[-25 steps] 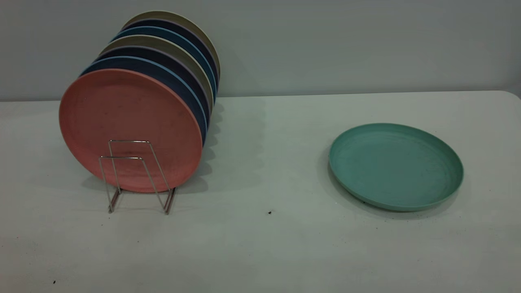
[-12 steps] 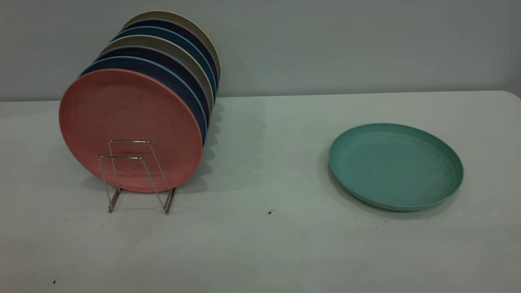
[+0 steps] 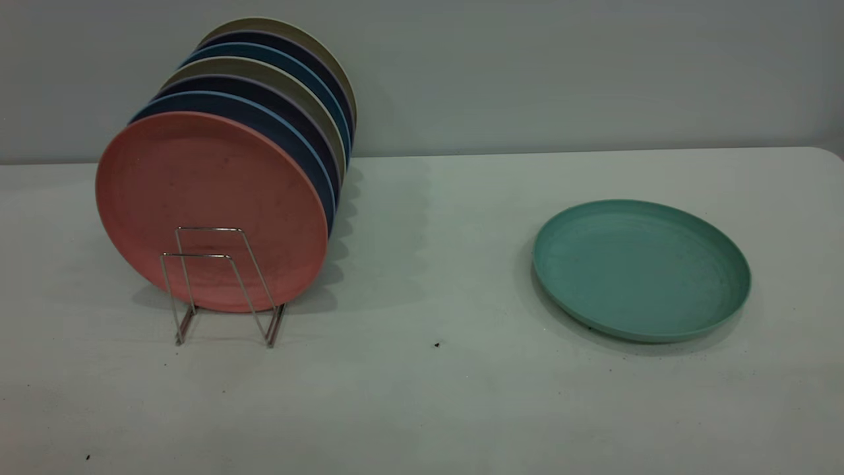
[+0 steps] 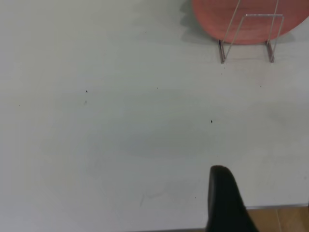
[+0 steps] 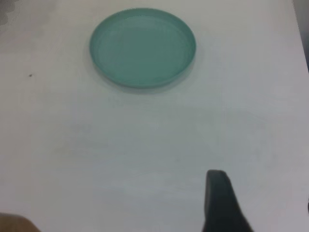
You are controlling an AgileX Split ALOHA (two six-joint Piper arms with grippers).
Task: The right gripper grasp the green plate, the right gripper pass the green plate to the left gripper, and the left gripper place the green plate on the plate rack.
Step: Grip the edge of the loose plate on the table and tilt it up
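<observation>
The green plate (image 3: 641, 269) lies flat on the white table at the right; it also shows in the right wrist view (image 5: 143, 47). The plate rack (image 3: 221, 284) stands at the left with its front wire loops empty, and it also shows in the left wrist view (image 4: 248, 36). My left gripper (image 4: 263, 193) hangs above bare table near the front edge, well short of the rack. One black finger (image 4: 219, 193) shows, with nothing against it. My right gripper (image 5: 263, 198) hangs above bare table well short of the plate, with one finger (image 5: 217, 198) in view. Neither gripper shows in the exterior view.
A salmon-pink plate (image 3: 211, 208) stands upright in the rack with several blue and beige plates (image 3: 277, 99) behind it. The table's front edge (image 4: 270, 207) and brown floor show by the left gripper. The table's right edge (image 5: 300, 34) runs near the green plate.
</observation>
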